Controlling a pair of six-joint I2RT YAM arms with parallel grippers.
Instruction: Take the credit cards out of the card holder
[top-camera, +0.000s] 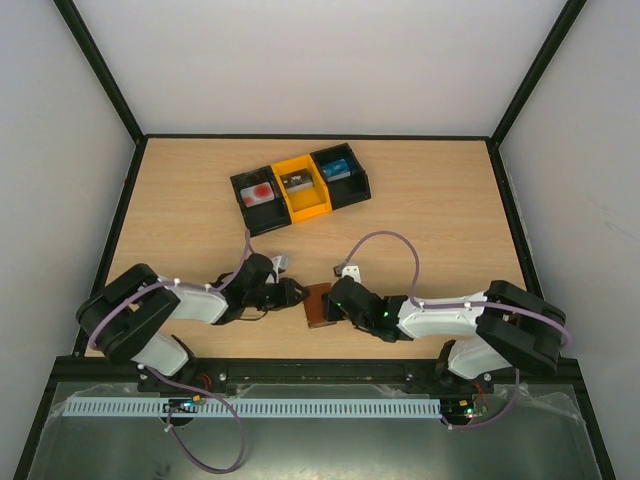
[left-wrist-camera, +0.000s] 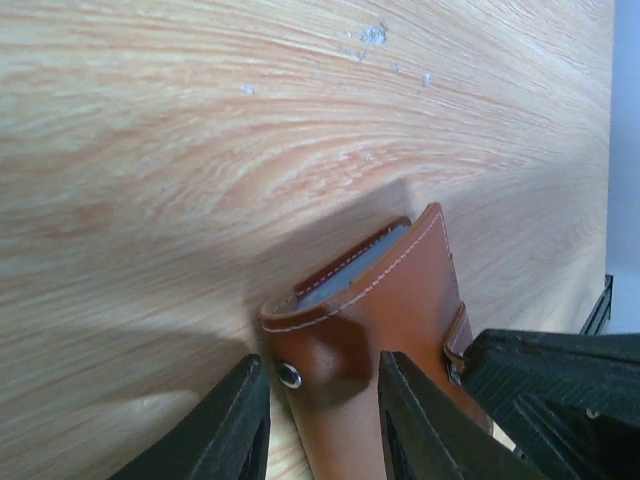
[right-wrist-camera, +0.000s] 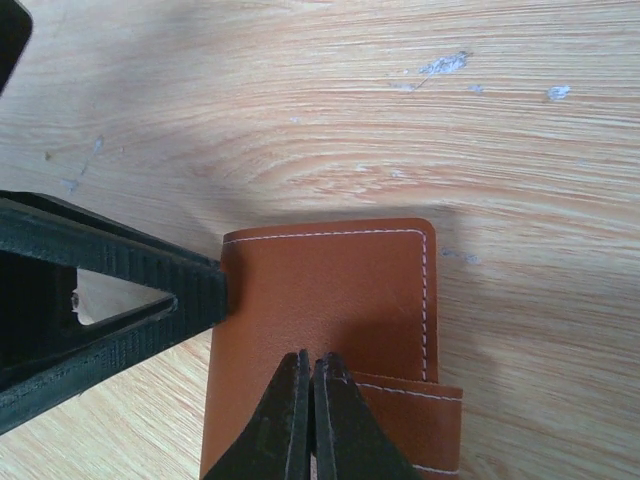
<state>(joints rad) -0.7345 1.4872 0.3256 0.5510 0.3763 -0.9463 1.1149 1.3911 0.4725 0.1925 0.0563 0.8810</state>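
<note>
one card holder (right-wrist-camera: 330, 300), a flat rectangle of smooth tan-brown leather with rounded corners and one line of white stitching (right-wrist-camera: 330, 234) along its edge, is lying folded shut on the pale wood-grain table (top-camera: 430, 210), at 6 o'clock from the tray (top-camera: 310, 210). one strap tab (right-wrist-camera: 410, 415) is showing at its 5 o'clock corner in the right wrist view, and one round metal stud (left-wrist-camera: 290, 376) in the left wrist view. a blue-grey layer is peeking between the leather leaves; whether it is lining or plastic cannot be told. the tray is rigid and boxy, counting three compartments, two black flanking one yellow, each holding one small item. the left gripper (left-wrist-camera: 320, 365), matte black, is sitting at the holder's 9 o'clock in the top view, its fingers standing apart with the studded corner between them; whether they are pinching it cannot be told. the right gripper (right-wrist-camera: 310, 360), at 3 o'clock, is clenched on the strap tab, pinching it between its tips.
</note>
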